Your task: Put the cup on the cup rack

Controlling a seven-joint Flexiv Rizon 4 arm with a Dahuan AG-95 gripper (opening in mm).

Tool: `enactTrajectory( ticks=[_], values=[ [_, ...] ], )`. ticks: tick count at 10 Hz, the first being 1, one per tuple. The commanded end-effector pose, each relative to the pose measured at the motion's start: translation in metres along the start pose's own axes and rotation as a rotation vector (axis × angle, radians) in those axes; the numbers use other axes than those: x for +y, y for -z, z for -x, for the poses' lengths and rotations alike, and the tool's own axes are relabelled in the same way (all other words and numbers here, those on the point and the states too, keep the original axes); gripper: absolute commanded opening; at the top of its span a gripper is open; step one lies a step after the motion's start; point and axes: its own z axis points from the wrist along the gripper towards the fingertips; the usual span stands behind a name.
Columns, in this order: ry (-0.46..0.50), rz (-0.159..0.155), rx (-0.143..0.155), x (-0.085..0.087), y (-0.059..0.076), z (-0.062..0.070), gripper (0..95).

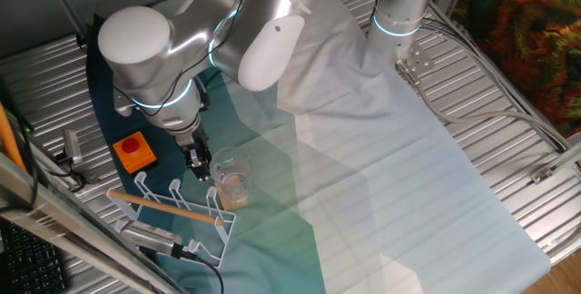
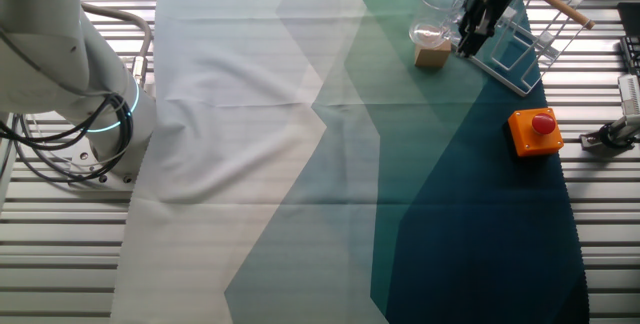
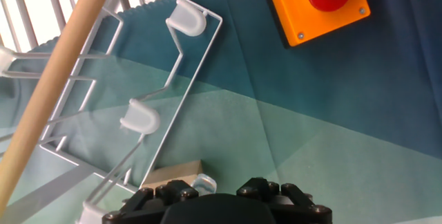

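Note:
The clear cup stands beside the white wire cup rack, over a tan wooden block. My gripper reaches down at the cup's left side, its fingers about half open. In the other fixed view the cup sits above the block, with the gripper between it and the rack. In the hand view a clear bit of the cup shows between the finger bases of the gripper. The rack fills the left of that view.
An orange box with a red button lies beside the rack, also seen as the orange box. A light wooden rod crosses the rack. A metal tool with a cable lies at the rack's near side. Cloth covers the slatted table.

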Motion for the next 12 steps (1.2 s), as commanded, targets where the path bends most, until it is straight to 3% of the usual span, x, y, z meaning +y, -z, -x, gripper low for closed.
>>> enactTrajectory(
  ticks=[1,3,4,5,6,12],
  values=[
    [0.000,0.001,0.000,-0.0003,-0.0007,0.0004,38.0],
    [0.000,0.002,-0.001,-0.0004,-0.0011,0.0004,38.0],
    [0.000,0.001,-0.001,-0.0004,-0.0011,0.0004,19.0],
    [0.000,0.002,-0.001,-0.0003,-0.0011,0.0004,19.0],
    [0.000,0.001,-0.001,-0.0003,-0.0011,0.0004,0.0],
    [0.001,0.012,0.007,-0.0005,-0.0015,0.0006,0.0]
  ],
)
